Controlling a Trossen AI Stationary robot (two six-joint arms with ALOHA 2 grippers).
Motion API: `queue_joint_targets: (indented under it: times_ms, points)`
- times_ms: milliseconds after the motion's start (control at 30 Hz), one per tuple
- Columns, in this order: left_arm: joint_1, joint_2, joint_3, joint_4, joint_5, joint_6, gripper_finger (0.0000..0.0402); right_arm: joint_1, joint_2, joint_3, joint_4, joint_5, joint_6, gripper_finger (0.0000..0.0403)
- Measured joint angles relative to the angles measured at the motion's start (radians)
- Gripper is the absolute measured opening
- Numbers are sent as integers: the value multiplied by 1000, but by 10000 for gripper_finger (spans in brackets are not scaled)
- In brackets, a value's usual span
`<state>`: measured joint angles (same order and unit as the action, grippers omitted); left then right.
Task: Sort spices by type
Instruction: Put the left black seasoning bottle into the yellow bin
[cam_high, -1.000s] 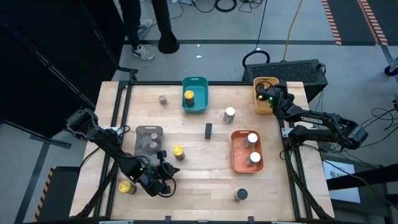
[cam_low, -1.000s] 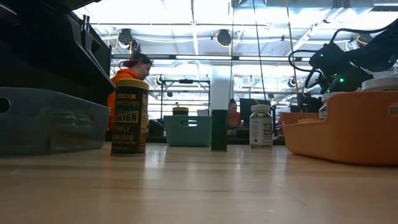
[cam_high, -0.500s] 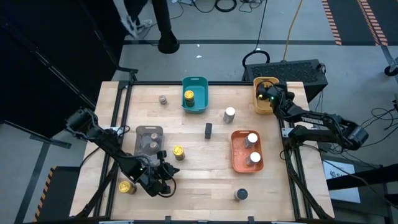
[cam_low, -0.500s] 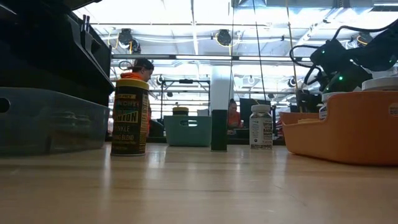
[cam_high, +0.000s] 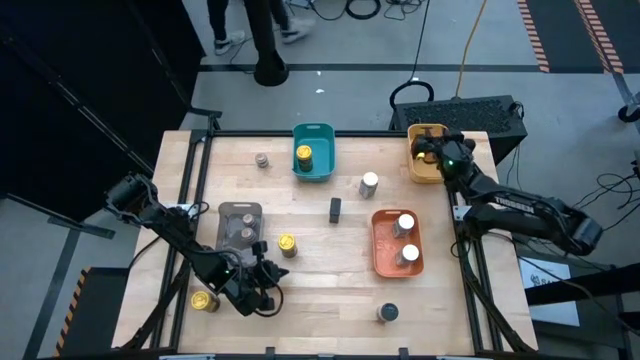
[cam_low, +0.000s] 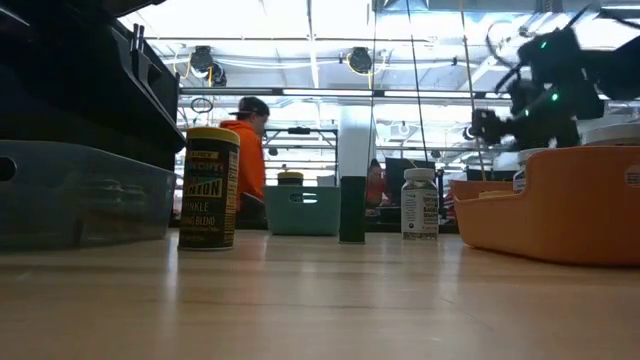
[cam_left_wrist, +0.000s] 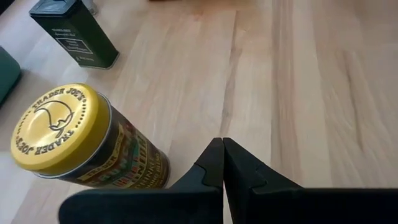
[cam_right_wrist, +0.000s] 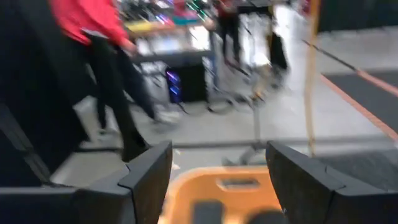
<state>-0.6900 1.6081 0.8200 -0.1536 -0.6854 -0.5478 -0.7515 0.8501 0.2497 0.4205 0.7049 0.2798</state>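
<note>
Spice jars stand scattered on the table: a yellow-topped one (cam_high: 287, 245) near the middle, a second (cam_high: 203, 300) by the left arm, and a third in the teal tray (cam_high: 313, 130). Two white-topped jars (cam_high: 406, 224) stand in the orange tray, and another white-topped one (cam_high: 369, 184) stands on the bare table. Two grey-brown jars stand in the grey tray (cam_high: 240, 208). A slim black tin (cam_high: 335, 209) stands mid-table. My left gripper (cam_left_wrist: 222, 158) is shut beside the yellow-topped jar (cam_left_wrist: 62, 134) and touches nothing. My right gripper (cam_right_wrist: 217, 155) hangs open over the yellow tray (cam_high: 425, 160).
A grey-brown jar (cam_high: 261, 160) stands near the far edge, and a dark-topped jar (cam_high: 388, 313) near the near edge. The orange tray (cam_low: 560, 200) fills the low view's right side and the grey tray (cam_low: 80, 200) its left. People move behind the table.
My right gripper has risen from inside the yellow tray to above it, and its arm has swung a little toward the table's right edge. A person has walked past behind the table.
</note>
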Motion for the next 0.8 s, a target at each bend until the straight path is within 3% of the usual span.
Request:
queue_joint_targets:
  times_ms: [100,233,467,567,800]
  points:
    - [9,0,0,-29,-1,-23,4,64,-46,0,28,-31,-36,244]
    - [16,0,0,-64,-3,-47,4,142,-71,11,-8,-195,-16,244]
    - [17,0,0,-119,-4,-53,4,256,-60,121,-232,-408,76,208]
    - [17,0,0,-162,-5,-91,4,292,-42,219,-412,-403,82,162]
    - [17,0,0,-170,-12,-98,4,281,63,450,-1006,-205,222,15]
